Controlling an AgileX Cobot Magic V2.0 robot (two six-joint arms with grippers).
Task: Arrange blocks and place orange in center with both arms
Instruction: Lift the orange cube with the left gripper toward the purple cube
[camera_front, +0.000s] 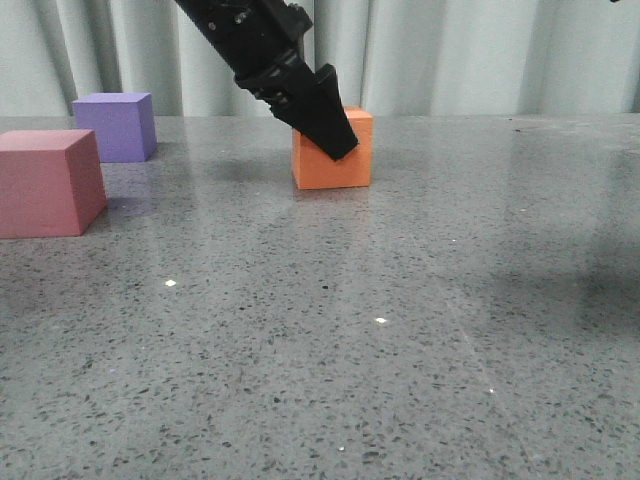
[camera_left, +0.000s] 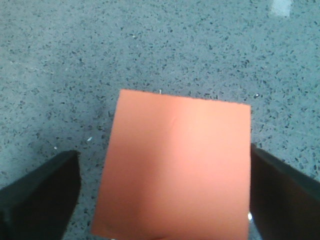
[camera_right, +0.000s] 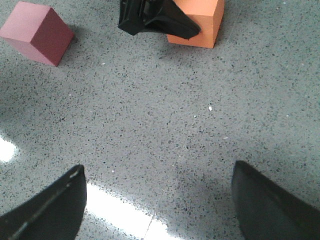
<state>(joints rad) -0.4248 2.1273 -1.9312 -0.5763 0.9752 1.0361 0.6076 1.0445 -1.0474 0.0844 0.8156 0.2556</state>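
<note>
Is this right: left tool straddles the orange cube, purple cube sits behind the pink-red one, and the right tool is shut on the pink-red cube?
Not quite. The right tool is open and holds nothing; the right wrist view shows bare table between its fingers, with the pink-red cube lying apart. The rest stands: the left tool straddles the orange cube, and the purple cube sits behind the pink-red one.

Under me lies a grey speckled stone table (camera_front: 420, 330); at twelve o'clock, behind it, hangs a pale pleated curtain (camera_front: 470, 55).
</note>
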